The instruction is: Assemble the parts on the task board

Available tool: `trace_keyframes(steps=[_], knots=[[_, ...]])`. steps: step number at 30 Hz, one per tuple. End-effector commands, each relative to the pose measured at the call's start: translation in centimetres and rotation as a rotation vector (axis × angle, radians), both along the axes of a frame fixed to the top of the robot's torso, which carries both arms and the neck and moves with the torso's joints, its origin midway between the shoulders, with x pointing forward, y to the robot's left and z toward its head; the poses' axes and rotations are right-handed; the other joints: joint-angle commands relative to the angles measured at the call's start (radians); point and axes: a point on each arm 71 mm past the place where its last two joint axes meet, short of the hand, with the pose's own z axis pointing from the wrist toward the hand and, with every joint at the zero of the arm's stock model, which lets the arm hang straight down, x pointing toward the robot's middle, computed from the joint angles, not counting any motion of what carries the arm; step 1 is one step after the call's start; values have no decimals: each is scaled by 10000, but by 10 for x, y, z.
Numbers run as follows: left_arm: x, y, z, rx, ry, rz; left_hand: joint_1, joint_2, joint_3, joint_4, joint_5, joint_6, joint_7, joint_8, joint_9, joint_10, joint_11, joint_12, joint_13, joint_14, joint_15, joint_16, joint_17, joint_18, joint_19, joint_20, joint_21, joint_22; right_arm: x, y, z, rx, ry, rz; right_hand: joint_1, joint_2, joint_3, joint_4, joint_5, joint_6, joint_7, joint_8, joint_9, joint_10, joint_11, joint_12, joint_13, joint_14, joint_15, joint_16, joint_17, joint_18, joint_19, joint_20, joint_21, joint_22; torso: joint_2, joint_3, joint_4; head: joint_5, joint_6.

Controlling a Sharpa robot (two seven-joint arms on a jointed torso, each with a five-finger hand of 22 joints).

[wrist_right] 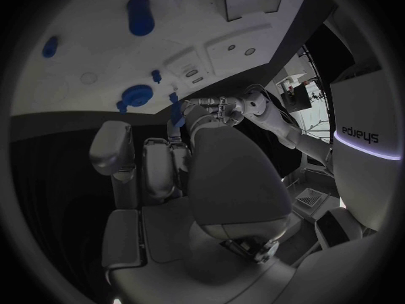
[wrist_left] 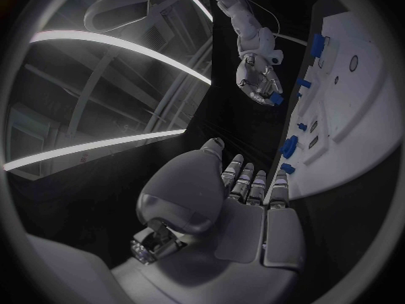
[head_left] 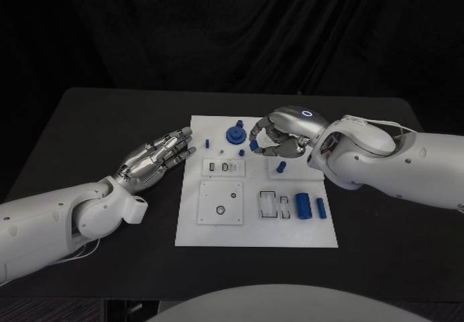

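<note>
Broadly, the black table (head_left: 106,127) carries the white task board (head_left: 253,228) at its middle, with both arms reaching in over it. The right hand (head_left: 278,137) sits over the board's far end, fingers curled around a small blue peg (head_left: 254,145) pinched at their tips; the left wrist view confirms a blue piece in that hand's fingers. The left hand (head_left: 159,157) hovers just beside the board's left edge, fingers extended and apart, holding nothing. On the board, a round blue knob (head_left: 235,135) stands near the held peg, a blue cylinder (head_left: 302,206) lies toward the near right beside a slimmer blue bar (head_left: 320,208), and a short blue stub (head_left: 281,166) stands between. Judged step: carrying the peg to its seat. Next move calls for aligning the peg upright over its hole, which cannot be identified from these views, before lowering.
</note>
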Motion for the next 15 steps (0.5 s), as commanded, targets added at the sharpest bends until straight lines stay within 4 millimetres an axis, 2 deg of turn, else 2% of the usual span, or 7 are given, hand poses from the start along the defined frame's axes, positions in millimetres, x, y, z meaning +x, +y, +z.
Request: trace_keyframes(steps=[1,4,15], knots=[[0,-1,5,-532,-466,124,46,-51,58,-14,47,31,27,34,8,9,50,59,10,14,38,-36,6,53,-20,58,-38,-6,2,6,-17,-884,813,-255,-12,115,26,-30,-6,104,-116,151,186,47,41,11,494,39,25,16,-29,99,41,14,-79,1365,10,10,-4,73,-21],[0,-2,5,-539,-458,100,46,-51,58,-14,47,31,27,34,8,9,50,59,10,14,38,-36,6,53,-20,58,-38,-6,3,14,-25,-1249,846,-249,-21,97,30,-40,0,37,-88,121,181,24,67,-8,473,31,44,-9,-52,112,16,23,-168,1342,8,-9,24,52,-46],[0,-5,5,-576,-445,26,41,-52,67,-19,47,18,31,32,6,0,52,48,7,8,43,-38,4,51,-20,61,-38,-6,4,35,-39,-1610,688,-60,-86,64,17,-29,6,-52,-52,77,172,-2,77,-30,450,27,60,-24,-63,119,7,38,-215,1329,4,10,-3,77,-149]])
